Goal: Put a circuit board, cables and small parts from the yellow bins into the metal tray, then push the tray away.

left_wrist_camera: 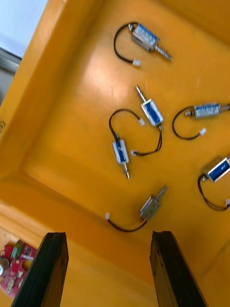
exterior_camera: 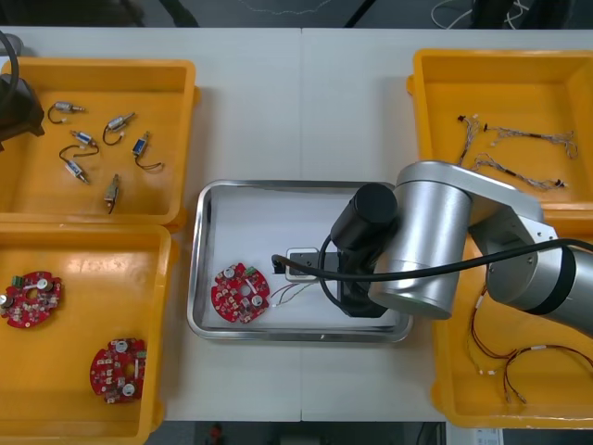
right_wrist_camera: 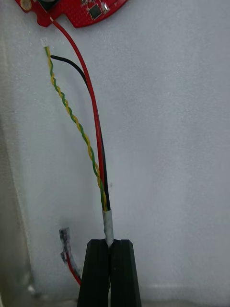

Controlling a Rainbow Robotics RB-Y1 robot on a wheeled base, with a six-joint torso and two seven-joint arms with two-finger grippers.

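Observation:
A round red circuit board [exterior_camera: 241, 295] lies in the left part of the white-lined metal tray [exterior_camera: 206, 222]. My right gripper [right_wrist_camera: 111, 247] is low over the tray floor, shut on the taped end of a red and yellow cable [right_wrist_camera: 98, 158]. The cable's red, black and twisted yellow strands run from the fingers to the edge of the circuit board [right_wrist_camera: 72, 10]. From above, the right gripper [exterior_camera: 283, 264] sits just right of the board, under the arm. My left gripper [left_wrist_camera: 110, 268] hangs open above several small metal parts [left_wrist_camera: 153, 112] in the far left yellow bin [left_wrist_camera: 72, 158].
The near left bin [exterior_camera: 83, 269] holds two more circuit boards [exterior_camera: 119, 371]. Twisted cables [exterior_camera: 519, 139] lie in the far right bin, red and yellow cables [exterior_camera: 510, 362] in the near right one. The right arm [exterior_camera: 445, 241] covers the tray's right half.

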